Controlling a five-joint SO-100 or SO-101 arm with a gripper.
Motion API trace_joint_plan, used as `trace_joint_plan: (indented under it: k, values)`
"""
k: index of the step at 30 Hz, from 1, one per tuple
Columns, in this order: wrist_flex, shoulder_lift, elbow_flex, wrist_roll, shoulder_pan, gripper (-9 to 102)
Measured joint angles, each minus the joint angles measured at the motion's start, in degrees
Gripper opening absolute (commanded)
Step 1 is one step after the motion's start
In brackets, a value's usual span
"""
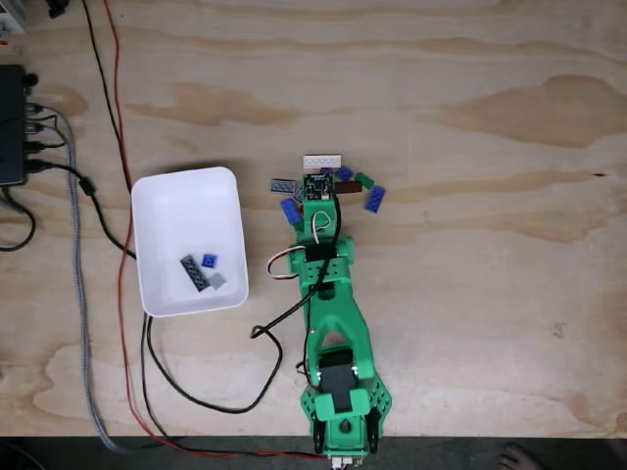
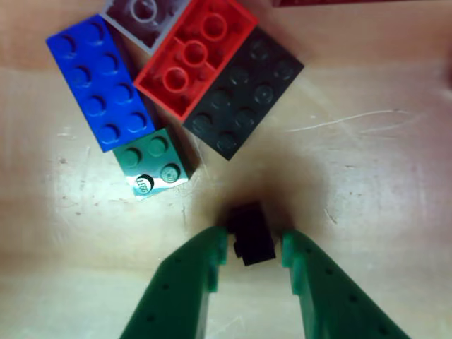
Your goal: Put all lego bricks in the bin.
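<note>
Jaws (image 2: 254,244) narrow around small black brick (image 2: 253,240), seemingly touching; bin (image 1: 186,201) holds three bricks (image 1: 203,271).

glossy plastic lego bricks (image 2: 194,60), grainy plywood table (image 1: 470,294)

bin (image 1: 186,201): white tray, left of the gripper (image 2: 254,248) in the fixed view, holding three small bricks
black brick (image 2: 253,241): tiny, between its fingertips
brick cluster (image 2: 185,78): blue, red, dark, green, just beyond

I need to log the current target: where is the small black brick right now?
In the other view, the small black brick sits low in the middle, between the gripper's green fingers, just below-right of the green brick on the wooden table.
</note>
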State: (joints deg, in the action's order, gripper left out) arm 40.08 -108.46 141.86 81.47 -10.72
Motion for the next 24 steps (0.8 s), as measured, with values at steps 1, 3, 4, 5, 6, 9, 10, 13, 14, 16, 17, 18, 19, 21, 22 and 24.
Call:
trace_joint_plan:
  k: [1, 3, 4, 5, 6, 9, 10, 13, 14, 16, 17, 18, 19, 21, 22, 24]
  values:
    - [-0.18, 0.0, 0.0, 0.26, 0.0, 0]
    - [-0.7, -0.09, 0.53, 0.26, 0.0, 0]
    - [-0.79, -0.18, 0.79, 0.44, 0.0, 0]
    - [-0.79, -0.53, 0.88, 0.09, -0.18, 0]
    - [-0.79, -0.7, 0.97, -0.26, -0.18, 0]
    - [2.46, -5.01, 2.02, -5.36, -2.99, 0]
    - [4.13, -8.26, 2.02, -8.61, -4.83, 0]
    - [7.47, -16.79, 2.02, -15.12, -7.21, 0]
    - [7.91, -18.11, 2.11, -15.91, -7.29, 0]
    - [8.44, -19.51, 2.11, -16.96, -7.65, 0]
    - [8.44, -19.86, 2.11, -17.31, -7.91, 0]
    - [8.7, -20.13, 1.85, -17.58, -8.26, 0]
    - [9.32, -20.21, -0.18, -18.19, -8.53, 0]
    - [14.06, -20.48, -8.79, -23.38, -12.3, 0]
    - [18.19, -19.42, -13.8, -26.72, -16.26, 0]
    - [26.72, -14.68, -24.7, -32.34, -24.87, 0]
